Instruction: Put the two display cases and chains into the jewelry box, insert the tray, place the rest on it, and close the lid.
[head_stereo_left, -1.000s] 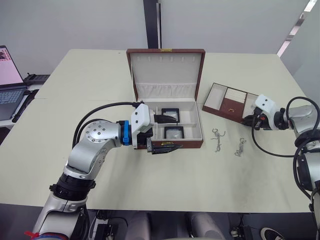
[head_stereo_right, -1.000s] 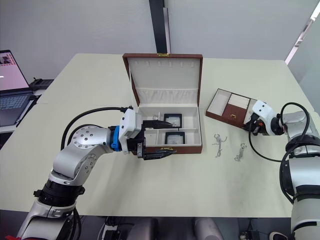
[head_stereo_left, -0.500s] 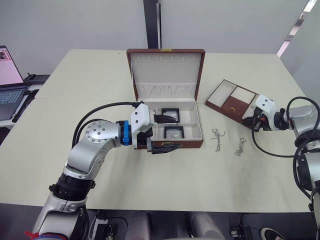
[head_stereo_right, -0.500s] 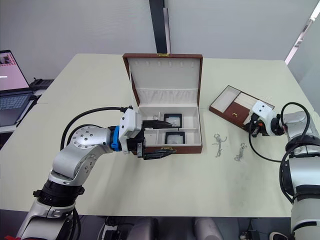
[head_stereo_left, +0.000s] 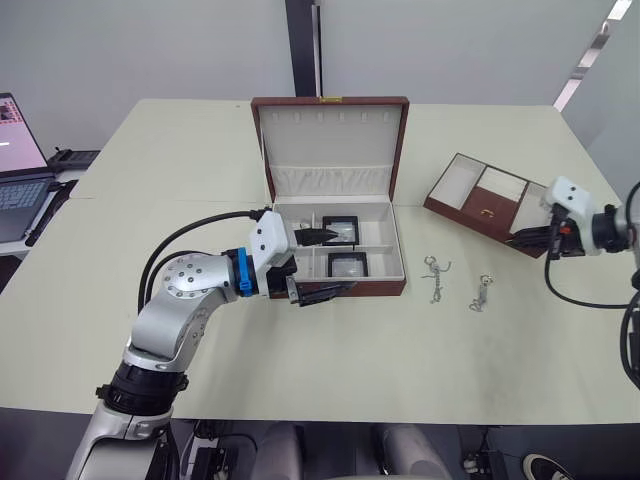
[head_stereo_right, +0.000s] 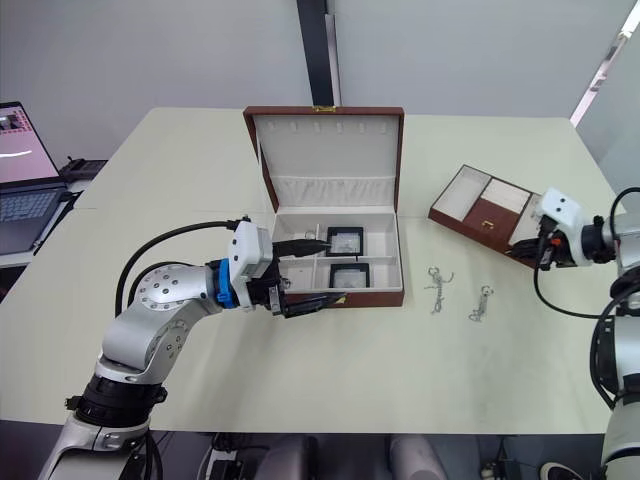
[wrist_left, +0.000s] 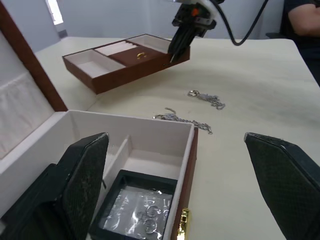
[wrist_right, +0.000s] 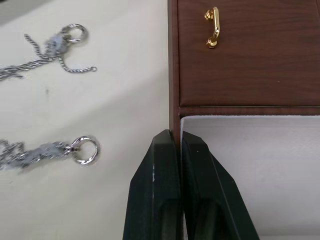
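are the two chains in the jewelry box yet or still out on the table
Still out. Both chains lie on the table, right of the open jewelry box.

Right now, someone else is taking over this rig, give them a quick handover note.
Left gripper: open, holding nothing, at the front left corner of the jewelry box.
Right gripper: shut on the rim of the tray, which is lifted and tilted to the right of the box.
Done: both display cases sit in the box, lid open.
Left: both chains lie on the table and go in after the tray; insert tray, then load them, close lid.
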